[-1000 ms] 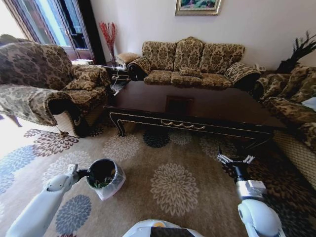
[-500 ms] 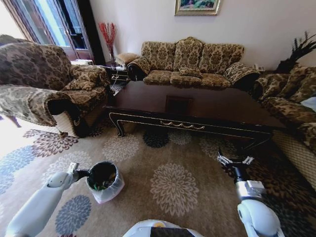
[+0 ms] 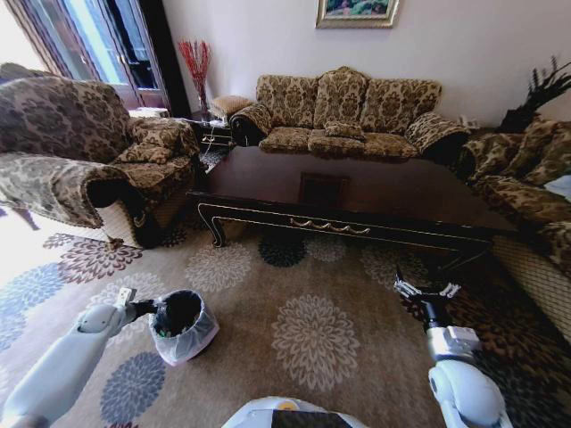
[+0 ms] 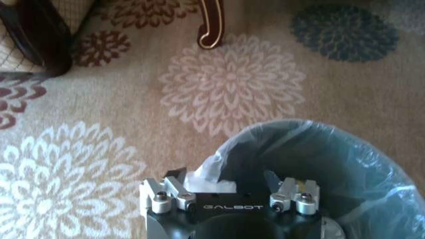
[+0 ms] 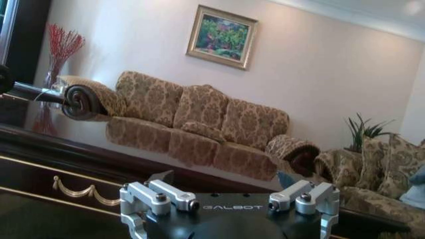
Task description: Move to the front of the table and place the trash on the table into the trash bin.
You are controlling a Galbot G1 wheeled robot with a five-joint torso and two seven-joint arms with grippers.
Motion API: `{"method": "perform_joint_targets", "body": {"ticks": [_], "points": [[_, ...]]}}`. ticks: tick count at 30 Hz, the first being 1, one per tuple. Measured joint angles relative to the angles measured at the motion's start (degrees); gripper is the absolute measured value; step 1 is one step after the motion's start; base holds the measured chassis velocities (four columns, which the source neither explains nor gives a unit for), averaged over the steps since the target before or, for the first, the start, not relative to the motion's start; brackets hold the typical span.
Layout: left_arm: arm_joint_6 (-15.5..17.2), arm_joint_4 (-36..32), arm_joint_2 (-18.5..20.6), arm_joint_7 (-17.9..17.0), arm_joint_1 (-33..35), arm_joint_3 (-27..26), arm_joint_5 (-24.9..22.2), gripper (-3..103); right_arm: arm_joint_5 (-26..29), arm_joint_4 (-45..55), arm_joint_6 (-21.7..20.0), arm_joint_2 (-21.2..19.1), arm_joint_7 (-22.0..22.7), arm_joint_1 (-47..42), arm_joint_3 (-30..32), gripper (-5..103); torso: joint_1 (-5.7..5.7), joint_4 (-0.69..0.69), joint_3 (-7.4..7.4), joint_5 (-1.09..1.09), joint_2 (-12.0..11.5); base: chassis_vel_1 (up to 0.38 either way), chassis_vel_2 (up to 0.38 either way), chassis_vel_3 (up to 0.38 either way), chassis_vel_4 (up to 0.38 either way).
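We stand on the flowered carpet [image 3: 312, 339] in front of the desk [image 3: 357, 192], whose dark glossy top carries no bottle or wrapper that we can make out from the head view. The trash bin [image 3: 181, 325] sits on the carpet low to our left, well apart from the desk, and the left hand [image 3: 152, 310] is right at its rim. Dark contents lie inside, too small for us to name.

The step in hand, as we judge it, is finishing at the bin. To do it well we should keep the left hand's movement slow and level, because the thin liner can snag on a fingertip and tip the light bin over. The right hand [image 3: 426, 290] hangs low near the desk's front right corner with its fingers spread apart and nothing between them; we should leave it clear of the carved apron.

The left wrist view tells us what the head view cannot: the left hand [image 4: 229, 186] has its fingers apart, with a fold of the white bag liner [image 4: 216, 169] bunched between them and the bin's mouth directly beyond. The right wrist view shows the right hand [image 5: 229, 196] open and, past it, the desk's polished surface [image 5: 133, 142] mirroring the sofa [image 5: 192, 117], seen almost edge-on.
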Motion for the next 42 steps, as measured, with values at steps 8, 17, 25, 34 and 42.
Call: {"method": "perform_joint_targets", "body": {"ticks": [8,17,25,34,42], "points": [[-3.25,-1.58,1.44,-1.56,-0.52,-1.66,-0.16,100,1.30,0.15,0.00,-0.30,-0.03,0.09,1.13,100,0.01,0.02,0.02,0.01,0.02,0.000,0.000,0.000,0.000],[-14.92,-18.19,0.66,-25.70,1.14,-7.39,-19.11,100,4.98,2.41,-3.12,-1.13,-0.06,-1.00,2.57,100,0.02,-0.01,0.03,0.06,0.05,0.000,0.000,0.000,0.000],[-10.88,-46.06,-7.80,-37.34,11.21,-14.04,-19.86,100,9.74,5.20,-6.88,-1.20,-1.73,-2.50,6.62,100,0.01,-0.02,0.03,0.03,0.06,0.000,0.000,0.000,0.000],[-11.67,-62.22,-19.30,-35.71,26.91,-20.49,-9.17,100,16.84,1.41,-3.62,-3.49,-5.13,-4.98,13.84,100,0.01,0.00,0.03,0.01,0.06,0.000,0.000,0.000,0.000],[-14.01,-73.78,-30.96,-29.72,37.59,-26.99,-3.90,100,17.89,-1.66,-0.48,-3.63,-5.48,-5.10,13.71,100,0.01,0.01,0.03,0.05,0.07,0.000,0.000,0.000,0.000]]}}
